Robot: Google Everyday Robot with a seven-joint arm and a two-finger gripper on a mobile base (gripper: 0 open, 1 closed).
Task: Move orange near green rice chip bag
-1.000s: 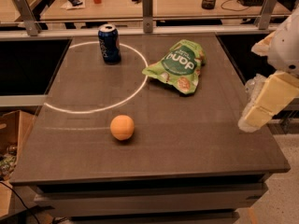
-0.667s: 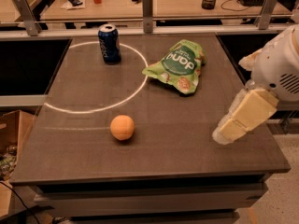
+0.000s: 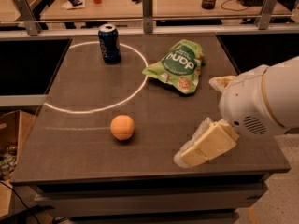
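Note:
The orange (image 3: 122, 127) lies on the dark table, front left of centre, just outside the white circle line. The green rice chip bag (image 3: 179, 66) lies flat further back, right of centre, well apart from the orange. My gripper (image 3: 198, 122) hangs over the table's right front area, to the right of the orange and in front of the bag. It is open and empty: one cream finger (image 3: 205, 146) points toward the front left, and the other fingertip (image 3: 221, 82) shows near the bag's right edge.
A dark blue soda can (image 3: 109, 43) stands upright at the back left, on the white painted circle (image 3: 93, 110). A metal rail (image 3: 147, 30) runs along the table's far edge. A cardboard box (image 3: 11, 139) sits on the floor at the left.
My arm has swung in from the right edge over the table, lower and to the left, toward the orange. The orange, bag and can have not moved.

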